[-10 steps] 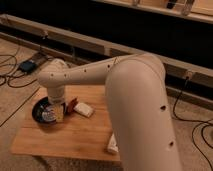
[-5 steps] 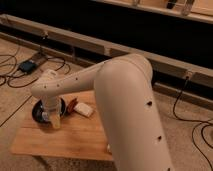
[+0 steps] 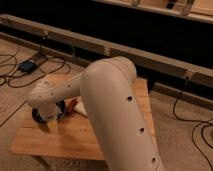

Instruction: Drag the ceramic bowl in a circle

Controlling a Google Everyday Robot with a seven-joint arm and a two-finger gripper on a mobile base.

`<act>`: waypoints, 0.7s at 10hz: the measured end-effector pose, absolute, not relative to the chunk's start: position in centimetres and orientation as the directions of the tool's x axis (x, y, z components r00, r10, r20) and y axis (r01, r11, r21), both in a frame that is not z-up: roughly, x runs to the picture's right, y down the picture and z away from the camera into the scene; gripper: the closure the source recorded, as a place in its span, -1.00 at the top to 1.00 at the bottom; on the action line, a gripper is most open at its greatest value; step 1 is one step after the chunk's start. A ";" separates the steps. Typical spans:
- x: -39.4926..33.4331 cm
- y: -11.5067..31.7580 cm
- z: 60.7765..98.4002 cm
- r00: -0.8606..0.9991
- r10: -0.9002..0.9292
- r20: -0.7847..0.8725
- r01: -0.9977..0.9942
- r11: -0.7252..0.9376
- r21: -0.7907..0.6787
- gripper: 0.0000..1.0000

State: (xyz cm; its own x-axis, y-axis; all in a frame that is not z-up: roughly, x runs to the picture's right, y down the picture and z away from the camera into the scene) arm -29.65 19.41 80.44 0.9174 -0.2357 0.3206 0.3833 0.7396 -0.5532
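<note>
The ceramic bowl (image 3: 37,117) is dark and round and sits at the left end of the wooden table (image 3: 75,140). Only its left rim and a dark sliver on the right show; the rest is hidden under my wrist. My gripper (image 3: 52,124) hangs from the white arm's wrist (image 3: 47,97) and reaches down into or onto the bowl at its front edge. My bulky white upper arm (image 3: 117,110) fills the middle of the view and hides much of the table.
A small reddish-brown object (image 3: 73,105) lies just right of the bowl, next to a pale block mostly hidden by the arm. Cables and a dark box (image 3: 27,65) lie on the floor at left. A long low rail (image 3: 150,55) runs behind the table.
My arm has swung closer and covers more of the table and the white block. The wrist has shifted slightly left and toward the table's front.
</note>
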 end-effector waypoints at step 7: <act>-30.8 19.8 83.2 0.919 -0.252 0.302 0.386 0.732 -0.562 0.60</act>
